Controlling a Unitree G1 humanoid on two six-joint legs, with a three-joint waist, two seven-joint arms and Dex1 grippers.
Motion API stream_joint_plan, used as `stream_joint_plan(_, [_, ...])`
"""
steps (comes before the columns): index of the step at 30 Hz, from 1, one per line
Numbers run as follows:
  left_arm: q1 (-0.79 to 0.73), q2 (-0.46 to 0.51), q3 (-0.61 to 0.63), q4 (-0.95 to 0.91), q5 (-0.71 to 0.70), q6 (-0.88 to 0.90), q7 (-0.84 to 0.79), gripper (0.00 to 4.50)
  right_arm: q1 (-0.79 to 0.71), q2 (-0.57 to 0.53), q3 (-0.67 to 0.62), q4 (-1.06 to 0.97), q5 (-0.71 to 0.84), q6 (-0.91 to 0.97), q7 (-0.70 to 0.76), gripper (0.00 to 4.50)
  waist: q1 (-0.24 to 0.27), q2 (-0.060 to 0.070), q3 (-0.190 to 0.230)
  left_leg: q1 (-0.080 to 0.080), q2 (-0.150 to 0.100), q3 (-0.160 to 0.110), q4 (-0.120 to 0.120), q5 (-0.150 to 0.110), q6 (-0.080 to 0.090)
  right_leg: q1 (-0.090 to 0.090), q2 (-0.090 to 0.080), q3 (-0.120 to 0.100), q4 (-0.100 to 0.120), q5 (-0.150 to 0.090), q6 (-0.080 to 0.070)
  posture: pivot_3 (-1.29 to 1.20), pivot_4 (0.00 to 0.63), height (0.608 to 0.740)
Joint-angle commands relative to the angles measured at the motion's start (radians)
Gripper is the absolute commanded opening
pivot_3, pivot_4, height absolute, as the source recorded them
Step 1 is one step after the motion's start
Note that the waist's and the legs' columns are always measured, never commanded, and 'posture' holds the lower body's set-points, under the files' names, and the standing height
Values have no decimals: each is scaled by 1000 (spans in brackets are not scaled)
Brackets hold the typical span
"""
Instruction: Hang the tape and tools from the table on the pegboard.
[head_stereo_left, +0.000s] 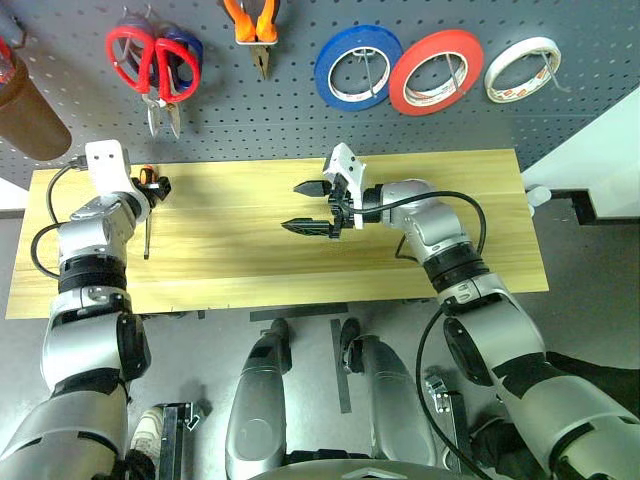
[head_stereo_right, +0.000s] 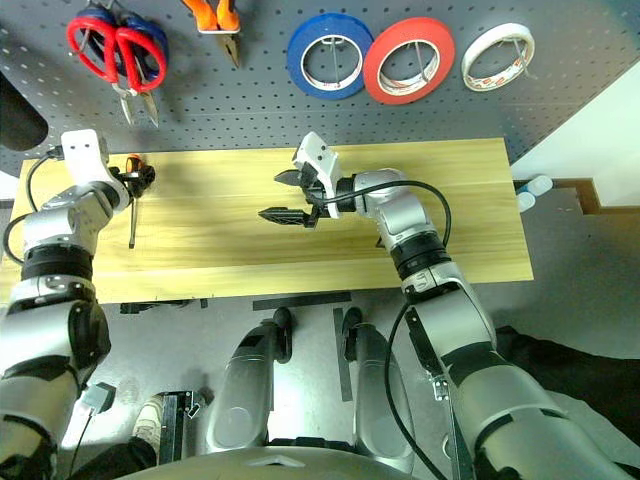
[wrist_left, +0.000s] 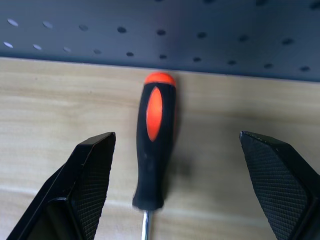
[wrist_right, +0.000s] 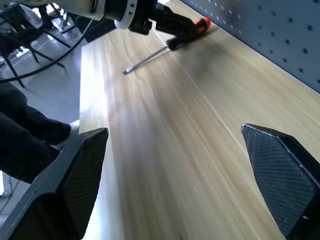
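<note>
The slim screwdriver (wrist_left: 156, 145) with its black-and-orange handle lies on the light wood table (head_stereo_left: 250, 260) near the far left, tip toward me. My left gripper (wrist_left: 176, 136) hovers open just above it, a finger on each side of the handle, not touching. My right gripper (head_stereo_left: 291, 207) stands open over the middle of the table, pointing left, with nothing in it. On the dark grey pegboard (head_stereo_left: 250, 110) hang the red-handled scissors (head_stereo_left: 150, 60), the pliers (head_stereo_left: 255, 30) and the white tape (head_stereo_left: 523, 68).
A blue roll (head_stereo_left: 357, 66) and a red roll (head_stereo_left: 435, 70) hang between the pliers and the white tape. A brown object (head_stereo_left: 25, 110) juts out at the board's left edge. A small white bottle (head_stereo_left: 537, 195) sits off the table's right end.
</note>
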Motion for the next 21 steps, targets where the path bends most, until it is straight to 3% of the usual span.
stream_joint_plan(1, [-37, 51, 20, 120, 8, -66, 13, 4159, 17, -17, -13, -57, 2, 6, 3, 4500, -3, 0, 1, 0, 0, 0, 0, 0, 0, 0, 0, 0, 0, 0, 0, 121, 610, 740])
stream_joint_plan(11, [-52, 83, 6, 300, 22, -130, -4, 4159, 61, -71, -16, -137, -6, 59, -27, 4500, -23, 0, 2, -1, 0, 3, -3, 0, 0, -2, -4, 1, 0, -1, 2, 63, 598, 740])
stream_joint_plan(21, [-54, 113, 26, 340, 24, -112, 7, 861, 83, -116, -27, -156, -14, 72, -52, 4500, -31, -1, 2, 4, -1, 8, -14, 1, -2, -3, -4, 5, -3, -2, 2, 29, 591, 740])
